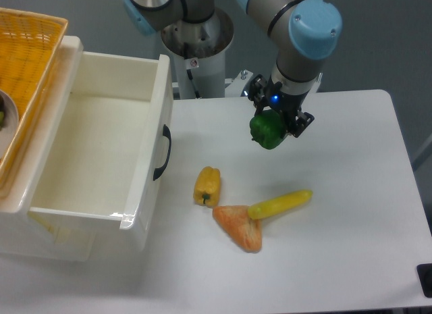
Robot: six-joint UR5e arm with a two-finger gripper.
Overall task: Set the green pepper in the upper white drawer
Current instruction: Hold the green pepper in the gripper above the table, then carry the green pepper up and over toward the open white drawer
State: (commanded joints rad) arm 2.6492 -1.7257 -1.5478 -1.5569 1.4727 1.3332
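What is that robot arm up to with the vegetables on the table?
The arm's two-finger gripper is shut on a small glossy green pepper and holds it in the air above the white table. To the left, a large white plastic drawer with a curved black handle is pulled open, with nothing visible inside. A yellow-orange pepper, a long yellow vegetable and an orange wedge-shaped piece lie on the table, untouched.
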